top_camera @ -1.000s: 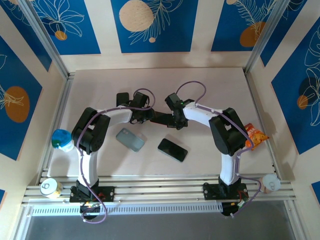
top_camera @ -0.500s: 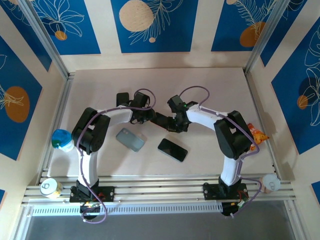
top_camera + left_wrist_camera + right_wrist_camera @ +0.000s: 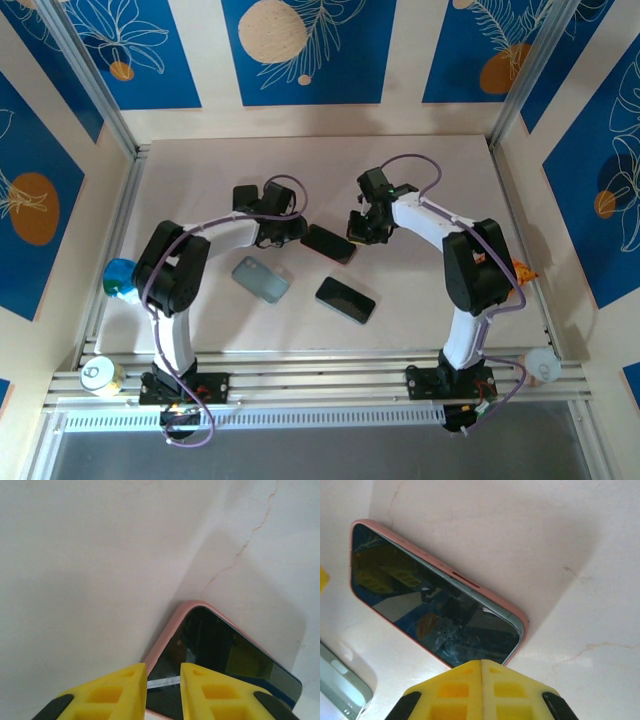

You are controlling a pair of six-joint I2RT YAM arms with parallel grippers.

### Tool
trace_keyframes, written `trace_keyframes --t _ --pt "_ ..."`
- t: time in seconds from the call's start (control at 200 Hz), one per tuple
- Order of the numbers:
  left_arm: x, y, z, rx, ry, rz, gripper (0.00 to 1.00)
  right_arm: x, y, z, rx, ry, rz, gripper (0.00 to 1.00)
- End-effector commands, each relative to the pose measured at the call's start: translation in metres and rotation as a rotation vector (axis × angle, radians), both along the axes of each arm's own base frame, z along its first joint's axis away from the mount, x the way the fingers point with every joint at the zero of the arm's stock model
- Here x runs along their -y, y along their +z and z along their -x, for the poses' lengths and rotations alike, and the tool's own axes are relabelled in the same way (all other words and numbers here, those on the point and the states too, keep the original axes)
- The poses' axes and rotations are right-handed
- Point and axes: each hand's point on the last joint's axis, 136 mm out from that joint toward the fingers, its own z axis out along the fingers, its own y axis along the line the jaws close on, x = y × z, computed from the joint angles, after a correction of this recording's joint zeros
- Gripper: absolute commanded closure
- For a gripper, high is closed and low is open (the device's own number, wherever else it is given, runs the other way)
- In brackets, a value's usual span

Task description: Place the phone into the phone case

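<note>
At centre, pink-edged phone (image 3: 328, 243), end in left jaws; right jaws beside

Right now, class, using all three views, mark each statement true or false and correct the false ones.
1. The right tool is shut. True.
2. The pink-edged phone lies on the blue-grey case. False: they are apart.
3. A black phone lies flat on the table. True.
4. The left tool is wide open, away from any phone. False: it grips the pink-edged phone's edge.
</note>
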Motion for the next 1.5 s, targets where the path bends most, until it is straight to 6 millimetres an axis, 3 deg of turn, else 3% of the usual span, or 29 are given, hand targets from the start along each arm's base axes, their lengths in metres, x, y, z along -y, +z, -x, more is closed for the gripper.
trace_keyframes --t 0.0,0.245,0.46,0.645,1.015,1.255,1.496 --pt "0.001 0.012 -0.001 0.043 0.006 0.050 0.75 -0.001 -0.011 0.000 -0.026 0.033 0.007 1.00" --pt "0.017 0.005 0.007 0.017 -0.027 0.100 0.75 0.004 -0.032 0.001 -0.056 0.032 0.042 1.00" --pt "0.017 -0.011 0.008 -0.011 -0.023 0.079 0.75 0.012 -0.052 0.006 -0.086 0.051 0.110 1.00" --pt "0.017 -0.027 0.008 -0.041 -0.012 0.066 0.76 0.014 -0.073 0.021 -0.129 0.084 0.194 1.00" --pt "0.015 -0.037 0.008 -0.061 -0.006 0.050 0.76 0.005 -0.106 0.051 -0.219 0.101 0.237 1.00" --pt "0.010 -0.043 0.001 -0.063 0.017 0.028 0.76 -0.020 -0.096 0.055 -0.231 0.061 0.117 1.00" --pt "0.001 -0.036 -0.032 -0.038 0.046 0.024 0.77 -0.048 -0.077 0.045 -0.207 -0.042 -0.033 1.00"
